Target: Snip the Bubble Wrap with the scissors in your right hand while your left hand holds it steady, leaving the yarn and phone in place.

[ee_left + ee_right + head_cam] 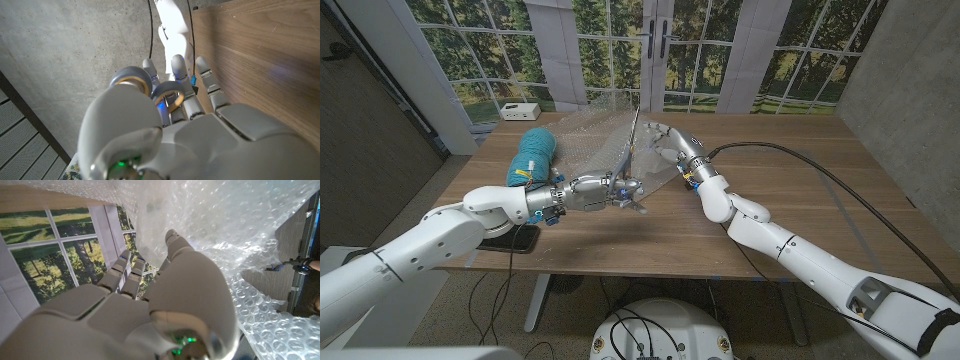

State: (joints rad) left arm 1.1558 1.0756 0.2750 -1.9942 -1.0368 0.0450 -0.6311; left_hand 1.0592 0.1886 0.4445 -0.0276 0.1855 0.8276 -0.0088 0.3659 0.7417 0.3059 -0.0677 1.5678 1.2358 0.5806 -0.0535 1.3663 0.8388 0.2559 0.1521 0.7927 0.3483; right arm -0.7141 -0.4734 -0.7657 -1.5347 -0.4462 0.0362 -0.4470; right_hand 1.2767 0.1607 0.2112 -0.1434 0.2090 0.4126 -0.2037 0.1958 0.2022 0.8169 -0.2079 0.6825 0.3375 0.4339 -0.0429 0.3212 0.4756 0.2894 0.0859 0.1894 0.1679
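Near the table's (pixel 800 170) front-left corner a dark phone (pixel 515 240) lies partly under the left forearm, and beyond it the left hand (pixel 620 190) has its fingers through the handles of the scissors (pixel 632 150), whose blades stand upright. Further in, the right hand (pixel 670 143) grips the lifted Bubble Wrap (pixel 595 135), which spreads toward the far edge. The teal yarn (pixel 533 150) lies beside the wrap's left edge, with a white box (pixel 515 110) at the far-left corner.

The head camera is looking down from high up over the brown wooden table (pixel 800 150). Each wrist camera is sitting very close behind its hand, maybe tipped over.
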